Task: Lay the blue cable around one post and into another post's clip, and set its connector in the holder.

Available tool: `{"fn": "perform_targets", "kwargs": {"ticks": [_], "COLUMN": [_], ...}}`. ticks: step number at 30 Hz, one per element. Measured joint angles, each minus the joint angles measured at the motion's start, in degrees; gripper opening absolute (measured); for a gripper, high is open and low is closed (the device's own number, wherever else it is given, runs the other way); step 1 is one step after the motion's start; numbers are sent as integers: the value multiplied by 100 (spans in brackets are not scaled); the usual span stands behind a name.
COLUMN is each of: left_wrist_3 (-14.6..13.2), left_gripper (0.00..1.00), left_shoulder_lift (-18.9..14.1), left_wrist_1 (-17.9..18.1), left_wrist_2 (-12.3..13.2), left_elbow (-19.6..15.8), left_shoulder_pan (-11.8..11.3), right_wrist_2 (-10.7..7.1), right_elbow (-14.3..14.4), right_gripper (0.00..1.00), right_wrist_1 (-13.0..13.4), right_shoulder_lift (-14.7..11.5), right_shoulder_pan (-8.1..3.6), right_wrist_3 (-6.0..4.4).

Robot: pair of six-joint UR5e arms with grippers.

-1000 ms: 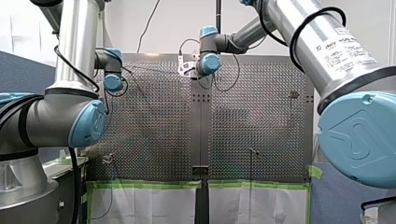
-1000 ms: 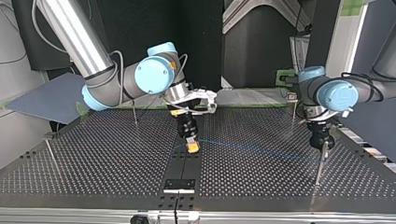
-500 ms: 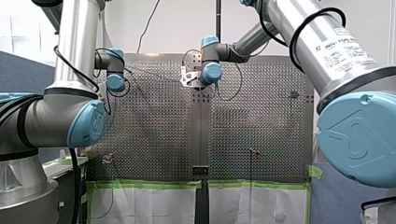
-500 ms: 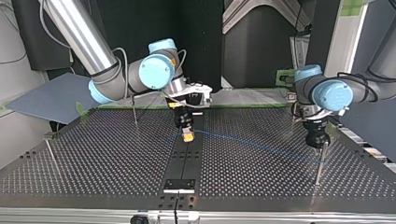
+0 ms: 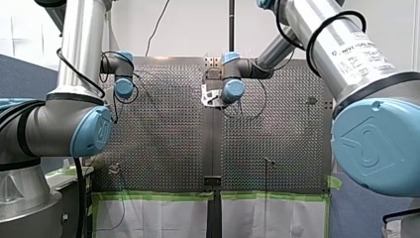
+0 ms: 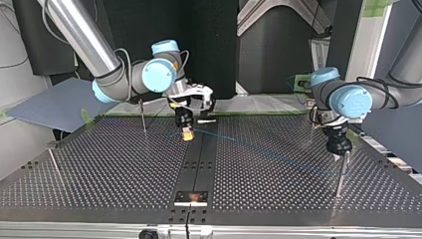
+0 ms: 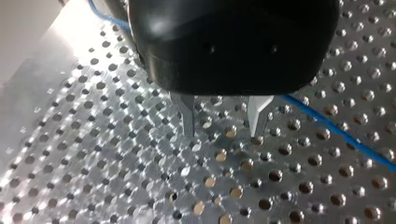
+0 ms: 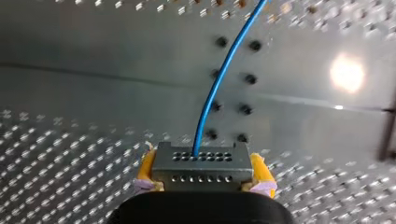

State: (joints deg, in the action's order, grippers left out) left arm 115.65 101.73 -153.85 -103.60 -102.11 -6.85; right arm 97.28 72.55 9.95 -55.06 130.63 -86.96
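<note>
Plainly, our right gripper (image 8: pixel 201 173) clamps the connector (image 8: pixel 200 158), while our left gripper (image 7: pixel 222 125) hangs with fingers (image 7: pixel 188 116) spread above the table (image 7: pixel 93 163).
Only the right wrist view shows yellow pads (image 8: pixel 145 168) pinching the grey connector, the blue cable (image 8: pixel 219 74) leaving its face. The top view alone shows the cable's run, low across the table from the connector toward the post (image 6: pixel 341 174) below our left gripper. The left wrist view shows those metal fingers holding nothing, the cable passing beside them.
</note>
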Motion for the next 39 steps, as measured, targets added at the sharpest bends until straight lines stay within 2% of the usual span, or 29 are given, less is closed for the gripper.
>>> {"fn": "perform_targets", "kwargs": {"ticks": [5, 14, 27, 33, 39], "left_wrist_3": [35, 82, 58, 43, 30], "left_gripper": [78, 78, 78, 78, 78], "left_shoulder_lift": [3, 3, 5, 5, 2], "left_wrist_1": [-13, 2, 3, 3, -3], "left_wrist_2": [-111, -96, -89, -93, -88], "left_elbow": [-7, -9, -9, -9, -9], "left_shoulder_pan": [18, 34, 90, 110, 139], "right_wrist_2": [33, 73, 452, 579, 737], "right_elbow": [250, 711, 1349, 1670, 2033], "right_gripper": [0, 0, 0, 0, 0], "right_wrist_1": [222, 681, 1319, 1640, 2002], "right_shoulder_lift": [-3, -8, -18, -21, -20], "right_shoulder_pan": [-106, -340, -604, -744, -869], "right_wrist_3": [-37, -117, -135, -211, -234]}}
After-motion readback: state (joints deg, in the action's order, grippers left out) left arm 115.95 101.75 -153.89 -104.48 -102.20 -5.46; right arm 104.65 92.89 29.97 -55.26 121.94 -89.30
